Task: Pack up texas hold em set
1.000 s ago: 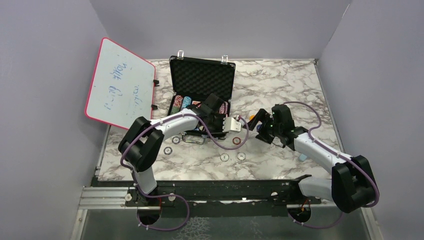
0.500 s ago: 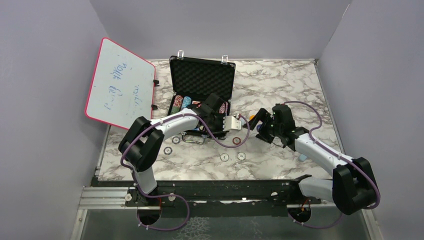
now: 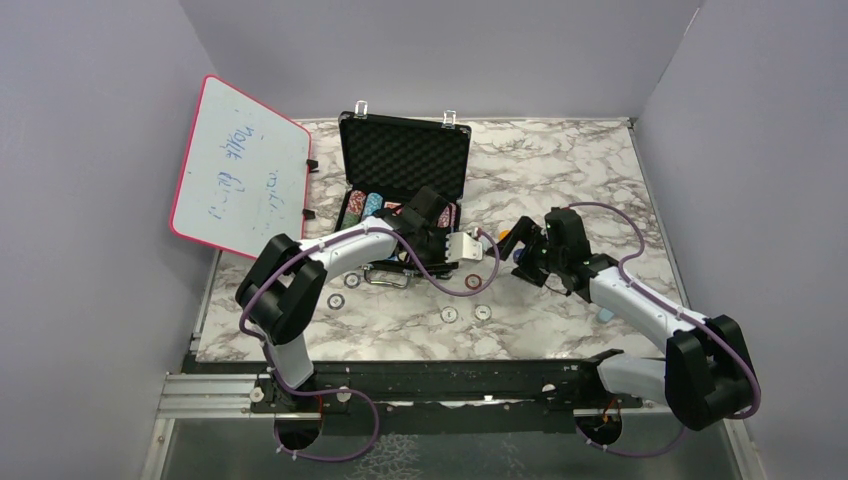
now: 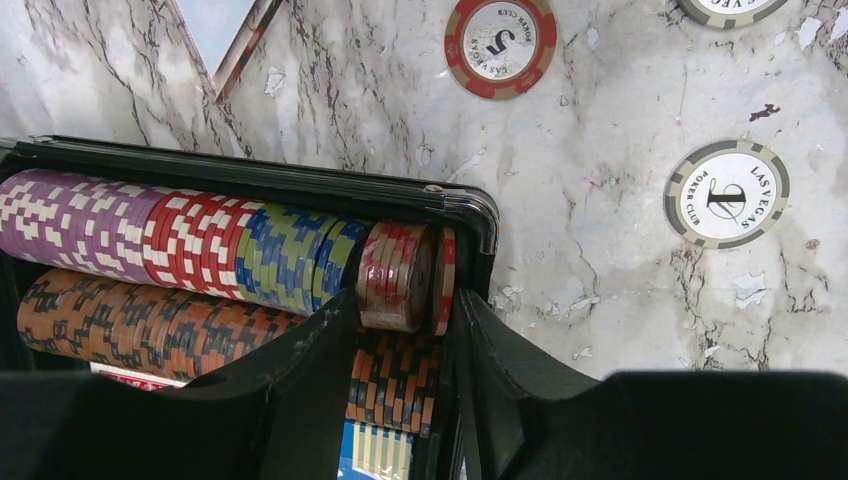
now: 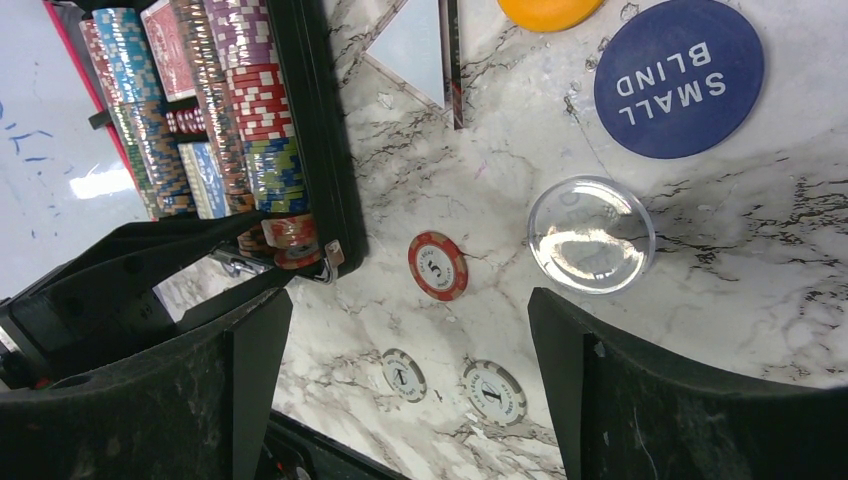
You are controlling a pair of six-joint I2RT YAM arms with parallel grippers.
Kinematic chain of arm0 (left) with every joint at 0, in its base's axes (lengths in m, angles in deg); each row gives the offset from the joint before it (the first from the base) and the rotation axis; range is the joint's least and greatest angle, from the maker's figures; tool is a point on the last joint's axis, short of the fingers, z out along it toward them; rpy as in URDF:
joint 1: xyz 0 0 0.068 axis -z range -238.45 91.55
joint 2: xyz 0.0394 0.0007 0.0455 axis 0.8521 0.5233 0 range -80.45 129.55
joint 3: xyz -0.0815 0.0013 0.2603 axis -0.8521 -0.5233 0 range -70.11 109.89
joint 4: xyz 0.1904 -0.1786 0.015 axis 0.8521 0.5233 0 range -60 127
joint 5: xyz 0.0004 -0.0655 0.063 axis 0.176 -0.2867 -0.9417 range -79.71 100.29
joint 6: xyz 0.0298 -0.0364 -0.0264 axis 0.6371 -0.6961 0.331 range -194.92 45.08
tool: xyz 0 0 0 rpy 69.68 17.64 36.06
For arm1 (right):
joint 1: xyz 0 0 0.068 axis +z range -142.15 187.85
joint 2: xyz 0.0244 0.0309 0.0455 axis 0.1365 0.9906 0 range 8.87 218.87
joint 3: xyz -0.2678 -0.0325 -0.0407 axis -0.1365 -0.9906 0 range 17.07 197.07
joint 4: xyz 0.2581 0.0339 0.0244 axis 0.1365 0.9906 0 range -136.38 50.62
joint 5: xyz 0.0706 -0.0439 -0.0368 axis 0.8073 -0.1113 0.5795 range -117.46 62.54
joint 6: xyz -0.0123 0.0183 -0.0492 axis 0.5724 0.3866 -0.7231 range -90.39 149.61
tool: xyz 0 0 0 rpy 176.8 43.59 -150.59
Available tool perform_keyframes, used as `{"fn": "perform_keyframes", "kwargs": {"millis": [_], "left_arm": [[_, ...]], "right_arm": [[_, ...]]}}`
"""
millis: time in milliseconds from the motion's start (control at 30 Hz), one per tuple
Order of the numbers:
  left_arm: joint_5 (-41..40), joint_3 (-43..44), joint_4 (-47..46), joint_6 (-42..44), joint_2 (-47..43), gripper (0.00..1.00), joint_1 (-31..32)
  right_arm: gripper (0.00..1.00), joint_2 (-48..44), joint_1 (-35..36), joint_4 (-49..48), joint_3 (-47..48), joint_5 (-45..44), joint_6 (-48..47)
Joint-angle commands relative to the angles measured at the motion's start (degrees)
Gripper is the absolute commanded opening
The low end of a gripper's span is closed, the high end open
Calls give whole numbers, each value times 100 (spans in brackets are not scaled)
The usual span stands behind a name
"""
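The briefcase (image 3: 405,160) stands open at the back centre of the table (image 3: 580,170), with its foam-lined lid upright. We see its lower half packed with chips standing on edge in rows. The row of striped chips (image 4: 170,235) along the case's right wall runs purple, red, then blue-and-yellow. An orange-and-black row (image 4: 150,320) lies beside it. The right wrist view also shows a teal chip row (image 5: 120,40), a red card deck (image 5: 168,50) and a blue card deck (image 5: 205,165) deeper in the case.

The left tool (image 4: 400,310) sits over the case's near right corner. A short stack of red chips (image 4: 395,275) stands at the end of the striped row, against the case's end wall, directly between the tool's fingers (image 4: 300,400). The fingers lie close against both sides of this stack. We cannot tell whether they press on it.

The right tool (image 5: 405,300) hangs above the table to the right of the case, with its fingers spread wide and nothing between them. Below it on the table lie a red "5" chip (image 5: 437,265), a clear round disc (image 5: 590,235), two pale chips (image 5: 493,392), the blue "SMALL BLIND" button (image 5: 678,75) and the edge of an orange button (image 5: 548,10). The whiteboard (image 3: 243,165) leans at the table's left.
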Motion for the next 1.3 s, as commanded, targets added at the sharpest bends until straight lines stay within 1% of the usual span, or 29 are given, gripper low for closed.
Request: {"fn": "perform_keyframes", "kwargs": {"millis": [0,67,200,300,433,500,567,667,767,833,900,1033,1133,1200,1267], "left_arm": [[-176,174,-109,166,-249,44,-101],[-123,187,-108,154,-262,43,-127],[49,201,-116,107,-602,41,-230],[227,106,-209,-8,-843,41,-324],[603,-100,-530,-474,-1292,41,-509],[758,-268,-873,-919,-1572,42,-603],[779,-530,-1406,-1454,-1909,45,-662],[626,-1136,-2687,-2523,-2533,48,-724],[197,-1913,-4025,-3650,-3164,55,-745],[-284,-2417,-4831,-4177,-3488,59,-756],[-705,-2762,-5350,-4491,-3674,62,-764],[-1849,-3056,-5522,-4875,-3771,63,-778],[-2754,-3249,-5531,-5469,-3945,66,-828],[-3035,-3423,-5531,-5964,-4131,68,-923],[-2840,-3559,-5490,-6247,-4327,73,-1025]], "right_arm": [[91,-145,-28,47,-20,-109,-130],[91,-136,-23,63,-5,-109,-179],[90,-101,-29,156,126,-63,-467],[88,-47,-28,222,237,32,-857],[88,145,-19,317,406,198,-1474],[87,296,4,456,532,201,-1722],[86,453,157,603,650,29,-1899],[85,705,615,843,871,-508,-2030],[84,935,1068,995,1084,-1023,-2070],[82,1134,1312,1020,1212,-1140,-2168],[81,1378,1566,1105,1376,-1296,-2360],[81,1934,2130,1406,1787,-1959,-2575],[81,2283,2373,1572,2007,-2422,-2554],[81,2447,2459,1671,2089,-2715,-2506],[81,2569,2509,1691,2144,-2854,-2540]]}}
